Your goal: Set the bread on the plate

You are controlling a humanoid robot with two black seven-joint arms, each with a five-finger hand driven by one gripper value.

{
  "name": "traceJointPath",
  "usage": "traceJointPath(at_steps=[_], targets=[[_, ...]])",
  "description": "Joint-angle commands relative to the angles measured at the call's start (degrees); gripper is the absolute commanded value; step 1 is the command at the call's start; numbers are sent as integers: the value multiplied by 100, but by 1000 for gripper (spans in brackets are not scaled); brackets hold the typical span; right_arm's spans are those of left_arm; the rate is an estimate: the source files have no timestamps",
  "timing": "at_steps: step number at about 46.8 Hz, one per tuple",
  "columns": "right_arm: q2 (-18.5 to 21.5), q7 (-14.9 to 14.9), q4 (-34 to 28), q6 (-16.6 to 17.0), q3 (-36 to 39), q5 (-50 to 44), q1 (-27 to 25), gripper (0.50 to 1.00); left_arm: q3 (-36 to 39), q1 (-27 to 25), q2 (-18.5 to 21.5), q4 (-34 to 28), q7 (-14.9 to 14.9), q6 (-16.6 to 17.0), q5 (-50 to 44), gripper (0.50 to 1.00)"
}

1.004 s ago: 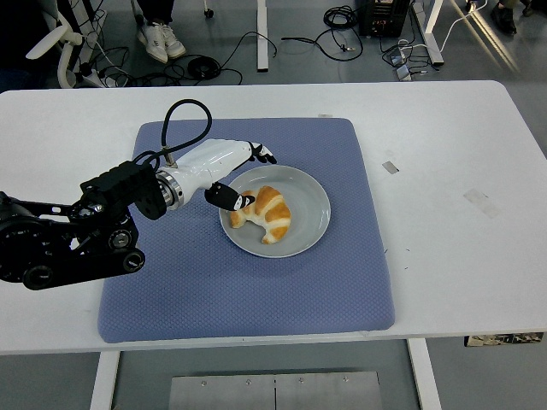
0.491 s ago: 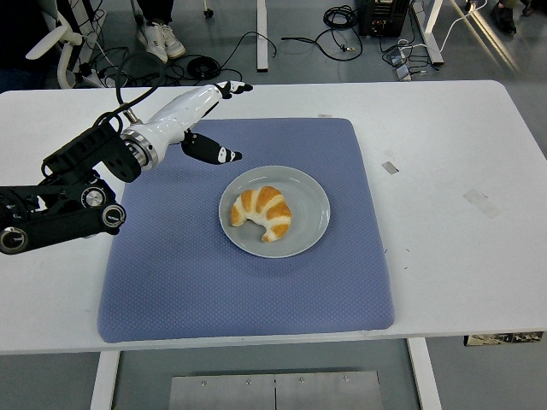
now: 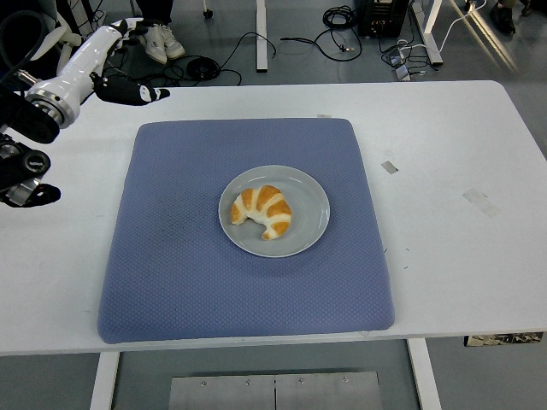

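Note:
A golden croissant (image 3: 263,212) lies on the grey round plate (image 3: 309,195), which sits in the middle of the blue mat (image 3: 171,256). My left hand (image 3: 128,60) is raised at the far upper left, well away from the plate, fingers spread and holding nothing. Its white forearm (image 3: 81,68) runs down to the black arm at the left edge. The right arm is out of view.
The white table (image 3: 444,213) surrounds the mat, with small tape marks (image 3: 479,202) on its right side. Beyond the far edge are cables on the floor, table legs and a person's shoes (image 3: 162,38).
My left hand let go of the croissant on the plate, then lifted and drew back up and to the left, from the plate's edge to the table's far left corner.

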Motion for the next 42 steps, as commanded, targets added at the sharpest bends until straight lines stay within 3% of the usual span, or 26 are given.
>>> traceJointPath(at_steps=[1, 14, 23, 34, 42], targets=[[0, -1, 0, -1, 0, -1, 0, 1000, -263, 186, 149, 156, -110, -25, -174, 918], [0, -1, 0, -1, 0, -1, 0, 1000, -422, 407, 220, 464, -383, -87, -614, 918], [0, -1, 0, -1, 0, -1, 0, 1000, -597, 529, 79, 877, -884, -87, -1326, 916], [0, -1, 26, 8, 18, -1, 0, 1000, -1827, 1425, -334, 1176, -1622, -87, -1414, 916], [0, -1, 44, 8, 18, -1, 44, 1000, -2022, 1619, -413, 1194, -1702, -87, -1388, 916]])
